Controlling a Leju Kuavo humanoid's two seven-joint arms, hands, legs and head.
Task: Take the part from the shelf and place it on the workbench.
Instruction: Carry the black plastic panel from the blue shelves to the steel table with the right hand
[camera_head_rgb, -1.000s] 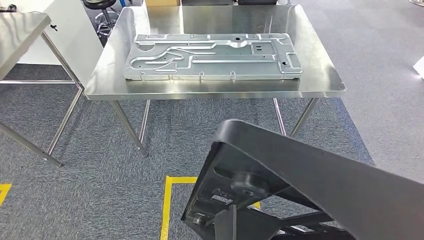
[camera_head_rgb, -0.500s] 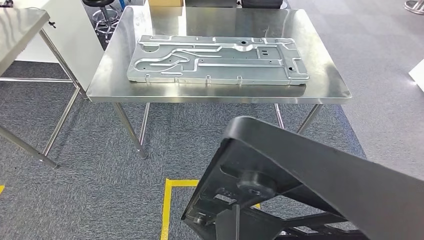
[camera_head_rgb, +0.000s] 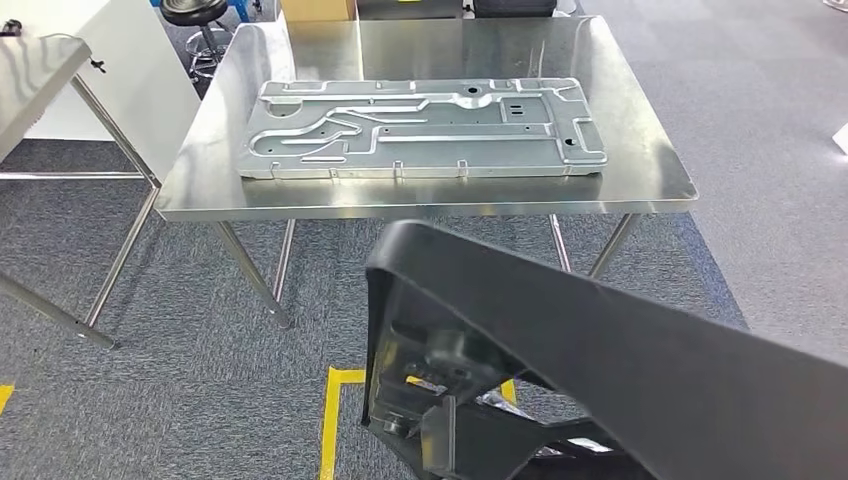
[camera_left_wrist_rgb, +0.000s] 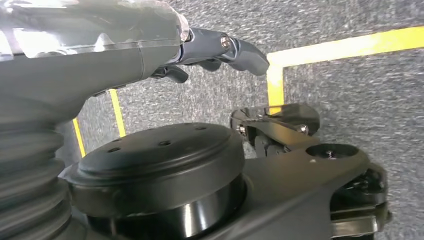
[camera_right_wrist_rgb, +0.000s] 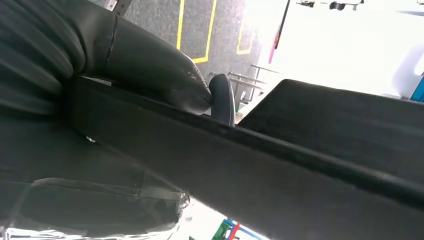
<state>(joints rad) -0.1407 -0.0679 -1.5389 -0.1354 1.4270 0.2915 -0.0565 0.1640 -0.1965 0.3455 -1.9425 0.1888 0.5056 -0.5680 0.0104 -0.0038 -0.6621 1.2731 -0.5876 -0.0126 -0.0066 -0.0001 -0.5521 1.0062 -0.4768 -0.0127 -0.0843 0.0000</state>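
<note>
A stainless steel table stands on slanted metal legs on grey carpet floor. A large flat stamped metal panel lies directly on its top, long side running left to right, nearer the near edge than the far edge, its left end close to the table's left edge. A second steel table stands well apart to the left. Yellow tape lines mark the floor nearer the camera.
</note>
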